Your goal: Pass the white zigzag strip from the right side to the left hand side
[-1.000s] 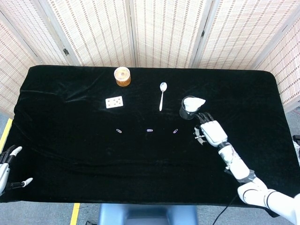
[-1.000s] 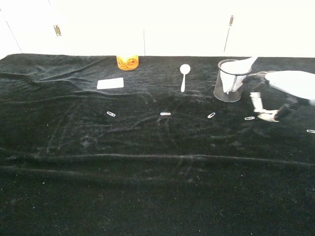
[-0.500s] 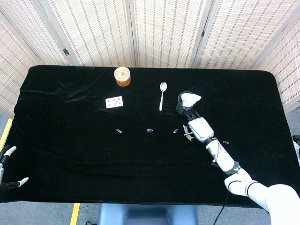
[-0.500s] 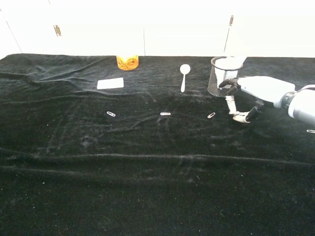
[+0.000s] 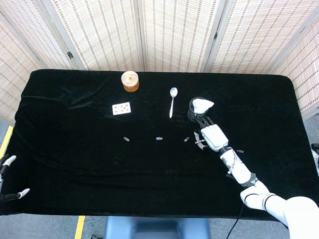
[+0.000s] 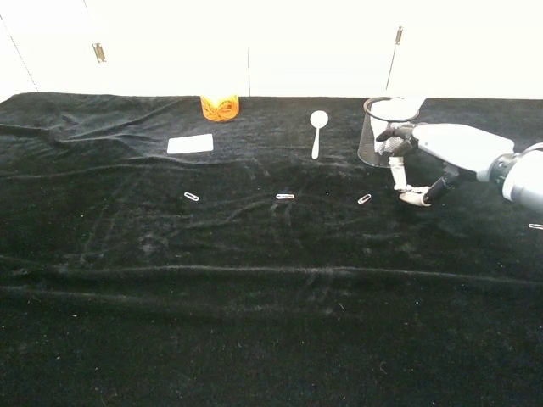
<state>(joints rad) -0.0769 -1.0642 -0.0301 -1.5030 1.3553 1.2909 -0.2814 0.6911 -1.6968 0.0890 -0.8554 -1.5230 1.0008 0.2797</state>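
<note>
Several white zigzag strips, shaped like paper clips, lie in a row on the black cloth: one at the left (image 6: pixel 192 196), one in the middle (image 6: pixel 285 197), one further right (image 6: pixel 364 198). Just right of that last one my right hand (image 6: pixel 428 165) reaches down to the cloth, its thumb and a finger (image 6: pixel 413 197) meeting on what looks like a small pale strip. In the head view the right hand (image 5: pixel 212 137) is beside the mesh cup. My left hand (image 5: pixel 5 175) hangs off the table's left front corner, fingers apart, holding nothing.
A black mesh cup (image 6: pixel 377 144) with white paper inside stands against the back of my right hand. One more clip (image 6: pixel 535 225) lies far right. A spoon (image 6: pixel 317 129), a playing card (image 6: pixel 190 143) and an orange jar (image 6: pixel 220 107) sit further back.
My right hand slid left along the cloth, and the mesh cup shifted left with it. The clip that lay beside its fingertips no longer shows on the cloth. The left hand stayed about where it was.
</note>
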